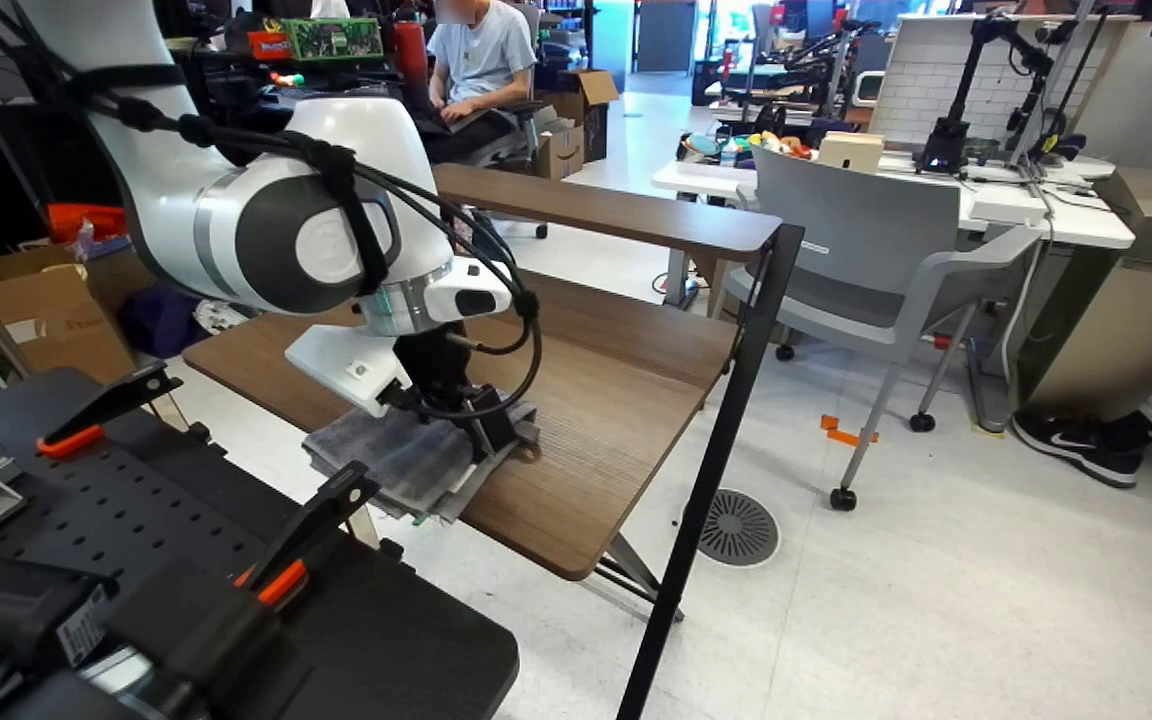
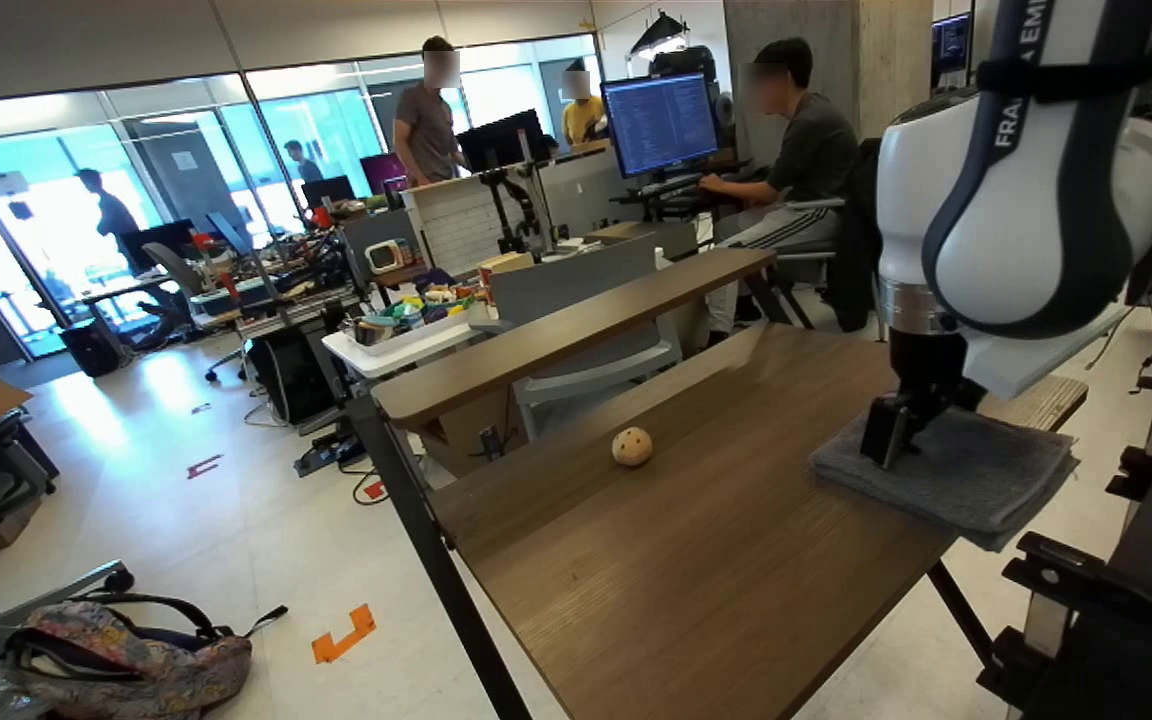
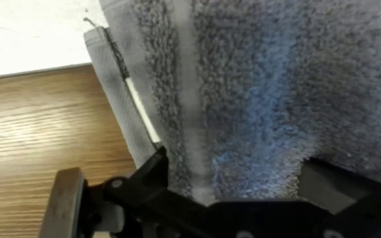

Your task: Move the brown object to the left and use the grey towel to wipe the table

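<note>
— Count for me?
— One brown ball [image 2: 632,447], near the edge of the worktop [image 2: 716,545] by the raised shelf [image 2: 576,335]! One folded grey towel [image 2: 976,475], jutting past the opposite edge.
— Containers?
— Several cardboard boxes [image 1: 66,325] past the worktop; I can't make out their contents.
— And the gripper [image 3: 235,165]?
— My jaws stand wide apart over the towel; whether they touch it, I can't tell.

There was one brown ball [image 2: 632,447] in front of me, fwiw, plus one grey towel [image 2: 976,482] and one brown table [image 2: 696,580]. Robot-wise I got one arm [image 1: 326,235] and one gripper [image 3: 236,158] with two fingers [image 3: 322,186]. Also spotted two black-and-orange clamps [image 1: 311,528], one patterned backpack [image 2: 131,650] and one round floor grate [image 1: 739,527].
</note>
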You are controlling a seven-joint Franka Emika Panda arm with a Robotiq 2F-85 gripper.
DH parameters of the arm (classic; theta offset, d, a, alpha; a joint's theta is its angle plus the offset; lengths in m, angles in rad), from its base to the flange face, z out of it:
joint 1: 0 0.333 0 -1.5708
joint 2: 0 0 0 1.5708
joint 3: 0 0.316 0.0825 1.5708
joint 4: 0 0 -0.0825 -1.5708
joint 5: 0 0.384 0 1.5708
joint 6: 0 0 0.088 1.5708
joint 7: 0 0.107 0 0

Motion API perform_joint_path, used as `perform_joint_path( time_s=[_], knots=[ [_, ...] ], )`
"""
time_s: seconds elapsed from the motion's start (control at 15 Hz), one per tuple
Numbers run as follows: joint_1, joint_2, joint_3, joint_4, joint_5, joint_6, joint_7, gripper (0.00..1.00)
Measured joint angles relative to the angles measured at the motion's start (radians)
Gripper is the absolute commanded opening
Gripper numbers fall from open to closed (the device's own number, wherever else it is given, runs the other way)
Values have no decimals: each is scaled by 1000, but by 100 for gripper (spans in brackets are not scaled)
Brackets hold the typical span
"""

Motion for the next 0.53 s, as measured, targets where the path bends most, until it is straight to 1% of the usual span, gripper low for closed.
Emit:
perform_joint_path(
  time_s=[0.13,0.27,0.33,0.4,0.53],
  knots=[
    [-91,5,122,31,57,2,-1,100],
    [-148,24,214,60,98,3,-1,100],
    [-161,39,244,74,115,10,-1,100],
    [-162,49,259,85,131,20,0,100],
    [-149,53,267,97,144,27,4,100]
  ],
)
